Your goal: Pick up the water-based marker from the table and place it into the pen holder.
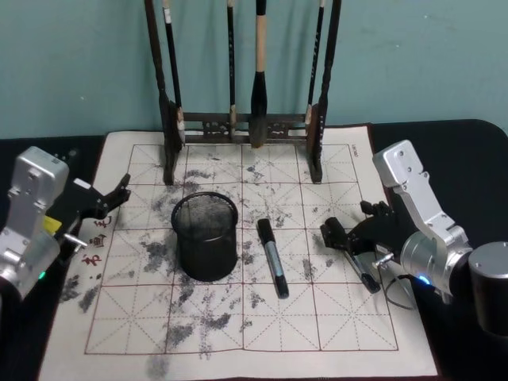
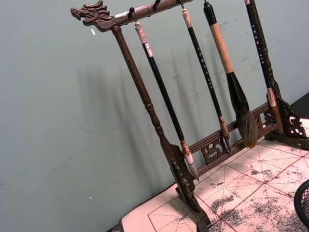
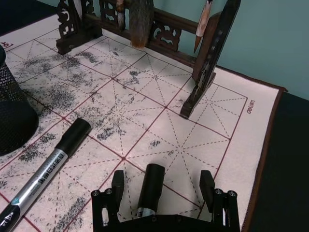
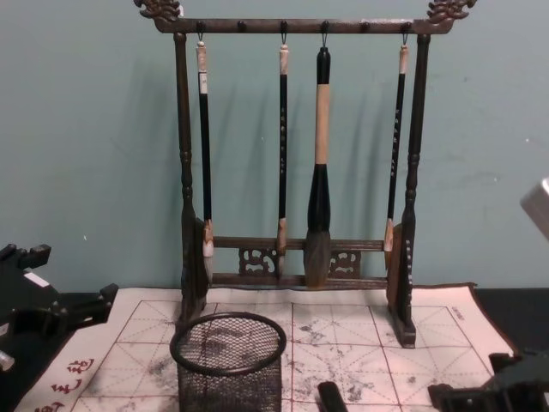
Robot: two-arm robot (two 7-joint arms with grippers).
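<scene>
The black wire-mesh pen holder [image 1: 205,236] [image 4: 227,354] stands upright on the ink-stained grid mat [image 1: 238,317]. A water-based marker [image 1: 272,258] [image 3: 46,175] with a black cap and silver barrel lies flat just right of the pen holder. A second dark marker [image 1: 365,276] [image 3: 151,187] lies farther right. My right gripper [image 1: 348,230] [image 3: 161,186] is open low over the mat, one finger on either side of this second marker without closing on it. My left gripper [image 1: 115,194] is open above the mat's left edge, holding nothing.
A tall dark wooden rack [image 1: 242,127] [image 4: 296,172] hung with several calligraphy brushes stands across the back of the mat, against a teal wall. The mat lies on a black table [image 1: 468,151], with bare mat in front of the pen holder.
</scene>
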